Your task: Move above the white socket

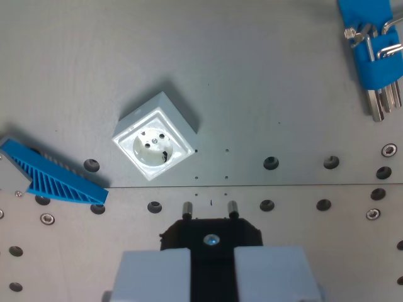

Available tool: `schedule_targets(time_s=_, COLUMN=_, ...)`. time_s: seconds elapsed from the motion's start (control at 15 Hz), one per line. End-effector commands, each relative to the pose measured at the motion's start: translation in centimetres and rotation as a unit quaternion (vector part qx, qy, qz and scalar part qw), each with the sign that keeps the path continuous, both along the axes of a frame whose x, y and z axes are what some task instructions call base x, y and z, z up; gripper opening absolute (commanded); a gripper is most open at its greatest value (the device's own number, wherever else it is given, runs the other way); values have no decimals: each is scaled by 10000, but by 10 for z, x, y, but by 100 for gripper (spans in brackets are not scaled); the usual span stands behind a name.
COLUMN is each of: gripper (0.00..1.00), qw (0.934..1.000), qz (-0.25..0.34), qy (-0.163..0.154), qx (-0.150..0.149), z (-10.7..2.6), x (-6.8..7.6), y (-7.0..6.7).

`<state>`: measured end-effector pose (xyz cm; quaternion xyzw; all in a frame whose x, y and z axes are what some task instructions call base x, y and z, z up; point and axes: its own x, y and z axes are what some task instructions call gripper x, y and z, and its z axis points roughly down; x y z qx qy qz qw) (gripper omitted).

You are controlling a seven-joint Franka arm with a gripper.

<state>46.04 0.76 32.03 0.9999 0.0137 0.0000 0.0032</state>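
The white socket [155, 137] is a square box with a round recess and two pin holes, turned like a diamond on the grey metal plate [264, 94]. It lies left of centre in the wrist view. My gripper [211, 253] fills the bottom middle, its two pale fingers [154, 274] shut on a black plug [211, 234]. The plug's two metal pins [187, 209] point toward the top of the picture. The socket sits up and to the wrist view's left of the pins, apart from them.
A blue ribbed wedge [56, 179] lies at the left edge. A blue holder with metal hex keys [376, 53] is at the top right. Several screw holes [271, 163] dot the plate along a seam across the middle.
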Motion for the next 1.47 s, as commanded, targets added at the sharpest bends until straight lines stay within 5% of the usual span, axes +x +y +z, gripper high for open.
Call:
schedule_targets(time_s=0.07, gripper=0, qw=10000, qz=-2, qy=-1, qx=1, z=0, x=0, y=0)
schedule_targets(time_s=0.8, gripper=0, qw=9997, qz=233, qy=-20, qx=3, z=-5, x=-2, y=1)
schedule_targets(time_s=1.47, gripper=0, qw=9965, qz=787, qy=-268, qx=26, z=-28, x=-11, y=6)
